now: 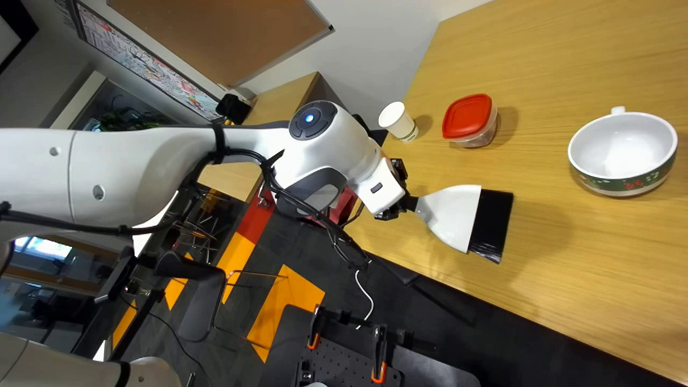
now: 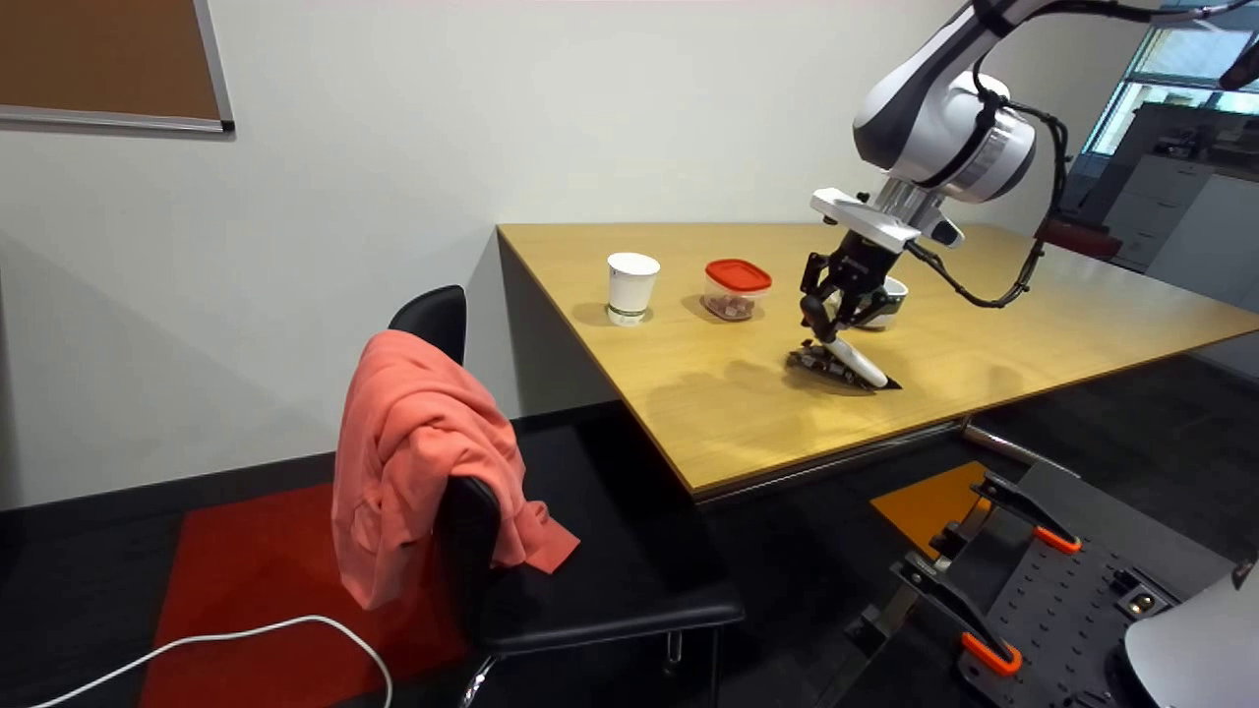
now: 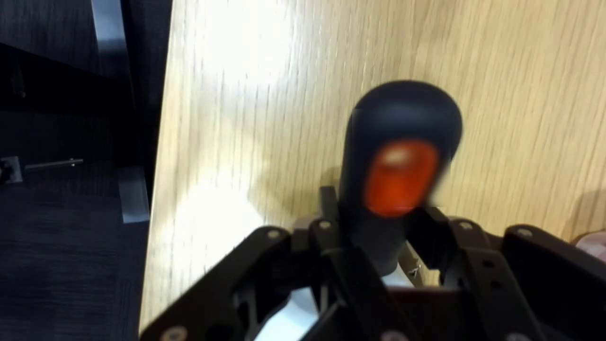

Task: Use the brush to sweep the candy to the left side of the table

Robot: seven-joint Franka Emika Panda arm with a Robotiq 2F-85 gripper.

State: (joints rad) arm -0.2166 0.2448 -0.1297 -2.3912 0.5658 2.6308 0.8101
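Wrist view: the gripper (image 3: 378, 232) is clamped tight on the brush (image 3: 401, 161), above the table (image 3: 511, 118). In an exterior view, the brush extends from the gripper, well apart from the bowl (image 1: 623, 153). In an exterior view, the candy (image 2: 826, 366), a dark, flecked cluster, lies under the tilted brush; whether they touch cannot be told.

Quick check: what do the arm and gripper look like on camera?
The arm is rounded and white with dark grey panels, plus a round dark button pad with a blue light. Black cables run along it, bound by a black strap. Near its end is a white block with a dark mark. The gripper is black, its jointed links dotted with round screw heads.
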